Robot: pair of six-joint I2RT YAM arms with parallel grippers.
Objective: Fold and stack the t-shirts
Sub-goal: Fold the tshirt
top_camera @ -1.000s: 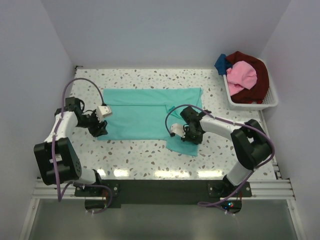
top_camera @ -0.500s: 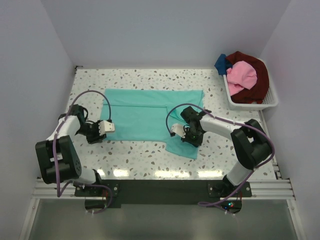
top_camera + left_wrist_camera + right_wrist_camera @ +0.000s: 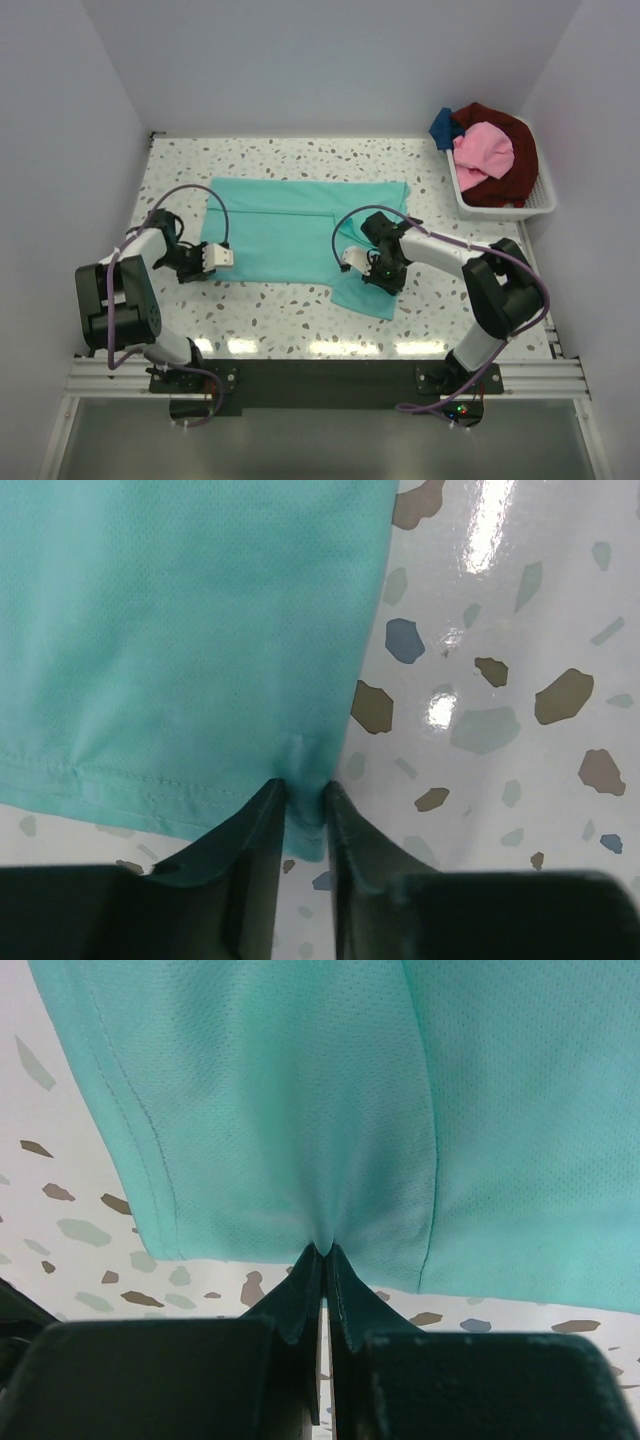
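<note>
From above, the teal shirt [image 3: 290, 225] lies spread flat across the middle of the table [image 3: 290, 318], long side running left to right, with one flap reaching nearer at its right end. I'd call this the set-up for the next fold. The left claw [image 3: 205, 268] is down at the near left corner, and the right claw [image 3: 368, 272] is on the right edge of that flap. The other shirts [image 3: 488, 155], pink, dark red and a bit of blue, wait heaped in the basket [image 3: 545, 207] at the far right. On the left wrist camera the fingers [image 3: 255, 830] stand narrow with the hemmed corner puckered between them. That's a pinch on the cloth, but a thin bite right at the tip. On the right wrist camera the fingers [image 3: 300, 1295] are pressed tight together with a tuck of teal caught at the tips and creases fanning away from it. With both grips on, the next move looks like a joint lift carrying the near edge over toward the far one. It calls for both arms rising level, so this fine mesh cloth neither slips out nor drags skewed.
</note>
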